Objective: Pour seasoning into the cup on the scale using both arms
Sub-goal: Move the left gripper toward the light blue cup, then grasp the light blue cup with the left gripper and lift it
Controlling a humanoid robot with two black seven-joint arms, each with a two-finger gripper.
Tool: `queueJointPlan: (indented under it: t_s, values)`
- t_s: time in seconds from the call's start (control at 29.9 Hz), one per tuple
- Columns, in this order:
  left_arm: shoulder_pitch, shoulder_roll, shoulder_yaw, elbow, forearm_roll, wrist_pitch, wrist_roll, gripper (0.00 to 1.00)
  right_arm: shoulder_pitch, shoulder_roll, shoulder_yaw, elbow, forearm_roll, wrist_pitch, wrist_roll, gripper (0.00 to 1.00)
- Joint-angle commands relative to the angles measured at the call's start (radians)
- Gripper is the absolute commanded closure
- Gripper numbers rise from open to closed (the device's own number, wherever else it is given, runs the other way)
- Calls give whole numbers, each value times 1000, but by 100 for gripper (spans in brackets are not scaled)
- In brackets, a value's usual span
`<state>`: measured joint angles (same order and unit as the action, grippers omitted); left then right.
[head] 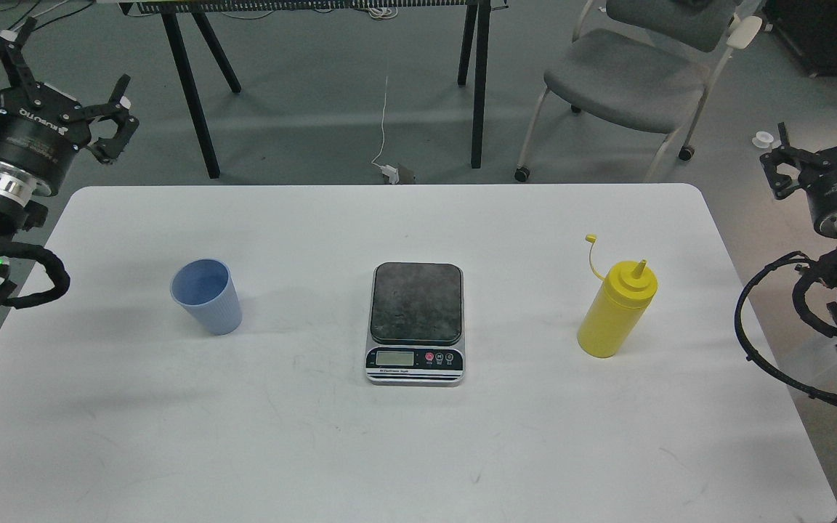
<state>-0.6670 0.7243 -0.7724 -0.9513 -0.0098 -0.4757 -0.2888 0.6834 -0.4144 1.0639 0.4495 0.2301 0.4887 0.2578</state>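
Nothing has been started, by the look of it: both grippers are held off the white table (389,450), empty. The left black claw gripper (62,76) is spread wide open; the right black gripper (818,156) is seen too edge-on for its opening to be told. The light blue ribbed plastic tumbler (206,296), tapered and upright, stands below and right of the left gripper. It must probably be grasped and set on the flat scale with its dark grey matte platform (416,319), further right. The yellow plastic squeeze bottle (616,311), nozzle uncapped, stands below-left of the right gripper.
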Motion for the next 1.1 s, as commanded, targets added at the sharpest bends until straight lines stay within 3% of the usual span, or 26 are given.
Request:
queueJointPlan:
  t_s: [0.0, 0.2, 0.4, 0.57, 0.7, 0.94, 1.07]
  values:
    - [-32, 36, 5, -41, 352, 2, -1, 1, -8, -4, 5, 3, 0, 0, 0, 0]
    - [-63, 145, 4, -150, 948, -1, -55, 1, -31, -32, 10, 28, 0, 0, 0, 0]
    - [-62, 168, 18, -185, 1396, 8, -72, 9, -33, -56, 10, 28, 0, 0, -2, 0]
    - [-51, 156, 102, -181, 1772, 139, -145, 11, -33, -56, 8, 37, 0, 0, -2, 0]
    - [-59, 161, 273, -149, 1867, 256, -165, 16, -36, -61, 8, 51, 0, 0, -2, 0]
    - [-78, 24, 499, 106, 1893, 413, -190, 22, -45, -63, 8, 52, 0, 0, -2, 0]
    - [-101, -9, 587, 170, 1901, 470, -190, 28, -45, -64, 8, 52, 0, 0, -5, 0]
